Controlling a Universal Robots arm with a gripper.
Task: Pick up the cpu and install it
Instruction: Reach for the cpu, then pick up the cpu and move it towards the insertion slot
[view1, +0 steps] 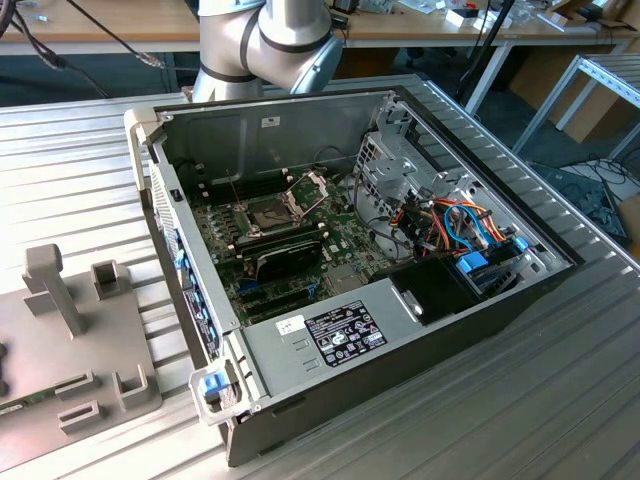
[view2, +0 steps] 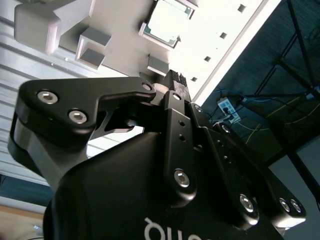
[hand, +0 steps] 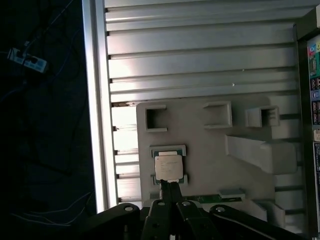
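The cpu (hand: 168, 167) is a small square chip with a pale metal top. It lies flat in a slot of the grey holder plate (hand: 210, 150), and in the second wrist view the cpu (view2: 166, 22) sits beyond the fingertips. My gripper (hand: 170, 186) hangs over the plate with its black fingers pressed together, tips just short of the chip's edge and nothing between them. In the second wrist view the gripper (view2: 177, 82) points at the plate. In the exterior view the motherboard's socket (view1: 272, 212) lies bare with its hinged metal frame (view1: 308, 188) raised.
The open computer case (view1: 400, 330) lies on the ribbed metal table (view1: 560, 400). A black oblong module (view1: 288, 262) sits in front of the socket, with a drive cage and coloured cables (view1: 460, 230) on the exterior view's right. The holder plate (view1: 60, 340) has upright posts.
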